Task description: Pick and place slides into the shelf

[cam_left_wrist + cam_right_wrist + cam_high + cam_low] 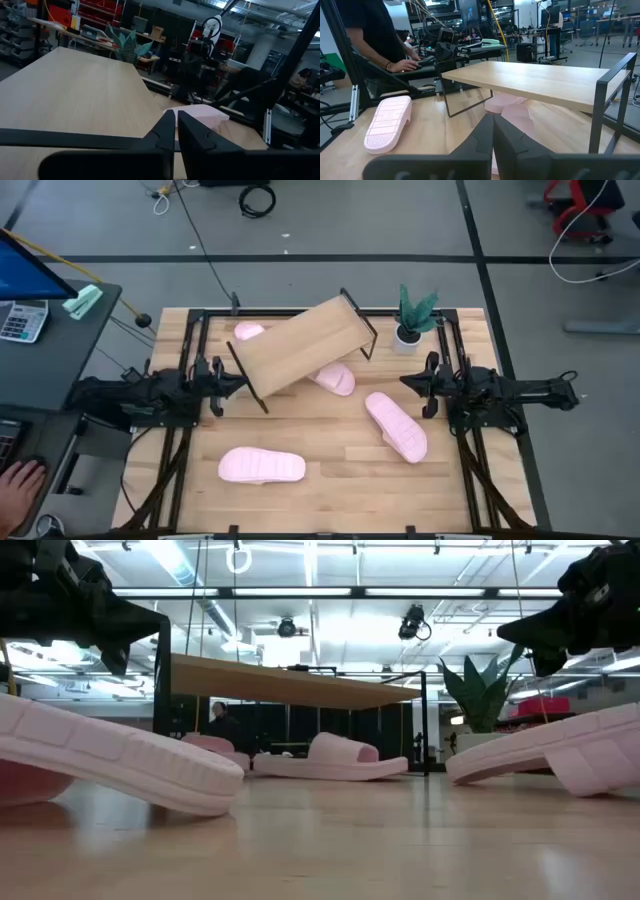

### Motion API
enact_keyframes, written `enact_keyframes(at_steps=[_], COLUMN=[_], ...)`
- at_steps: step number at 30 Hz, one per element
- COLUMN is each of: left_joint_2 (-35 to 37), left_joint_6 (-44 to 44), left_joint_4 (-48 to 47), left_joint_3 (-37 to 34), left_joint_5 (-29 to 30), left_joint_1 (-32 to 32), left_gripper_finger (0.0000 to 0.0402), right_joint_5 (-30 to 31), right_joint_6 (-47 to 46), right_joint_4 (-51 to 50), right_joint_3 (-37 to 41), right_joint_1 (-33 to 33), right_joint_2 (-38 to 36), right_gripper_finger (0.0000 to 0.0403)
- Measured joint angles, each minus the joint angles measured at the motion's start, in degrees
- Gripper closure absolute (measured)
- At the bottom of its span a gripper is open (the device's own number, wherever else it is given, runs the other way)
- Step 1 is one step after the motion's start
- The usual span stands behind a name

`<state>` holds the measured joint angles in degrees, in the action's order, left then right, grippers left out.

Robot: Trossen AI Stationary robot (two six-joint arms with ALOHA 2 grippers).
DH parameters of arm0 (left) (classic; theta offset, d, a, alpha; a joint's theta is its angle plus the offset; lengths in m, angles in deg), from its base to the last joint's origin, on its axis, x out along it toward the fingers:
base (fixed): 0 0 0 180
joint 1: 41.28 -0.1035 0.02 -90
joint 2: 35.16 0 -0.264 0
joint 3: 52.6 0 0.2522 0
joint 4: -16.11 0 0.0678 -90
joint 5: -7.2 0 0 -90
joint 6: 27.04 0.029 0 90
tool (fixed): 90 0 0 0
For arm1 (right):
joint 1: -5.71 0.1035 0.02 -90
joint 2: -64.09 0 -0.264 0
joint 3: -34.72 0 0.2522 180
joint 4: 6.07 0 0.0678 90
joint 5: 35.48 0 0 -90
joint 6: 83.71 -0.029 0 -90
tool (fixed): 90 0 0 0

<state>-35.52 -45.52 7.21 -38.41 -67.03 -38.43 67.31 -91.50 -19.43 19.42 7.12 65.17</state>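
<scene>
The shelf (300, 345) stands askew in the middle of the table, its board level. One pink slide (262, 466) lies near the table's near edge, left of centre. A second slide (396, 425) lies right of centre. A third slide (335, 378) lies half under the shelf, and the fourth slide (248, 331) shows behind the shelf's far left corner. My left gripper (228, 383) hovers shut at the shelf's left end, above the table. My right gripper (412, 383) hovers shut to the shelf's right, pointing at it (535, 80). Neither touches anything.
A potted plant (412, 320) stands at the table's far right corner, just right of the shelf. A person stands beyond the table's left side (370, 40), with a hand (20, 480) at a desk there. Bare wood (330, 500) runs along the near edge.
</scene>
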Motion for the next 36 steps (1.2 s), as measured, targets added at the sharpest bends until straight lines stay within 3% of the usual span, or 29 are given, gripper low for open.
enact_keyframes(at_steps=[36], left_joint_2=[0.0], left_joint_6=[0.0], left_joint_4=[-0.02], left_joint_3=[-0.02], left_joint_5=[0.0], left_joint_1=[0.02], left_gripper_finger=[0.0373], right_joint_5=[0.01], right_joint_6=[-0.01], right_joint_4=[0.0], right_joint_3=[0.0], right_joint_1=[0.02], right_joint_2=[0.0], right_gripper_finger=[0.0389])
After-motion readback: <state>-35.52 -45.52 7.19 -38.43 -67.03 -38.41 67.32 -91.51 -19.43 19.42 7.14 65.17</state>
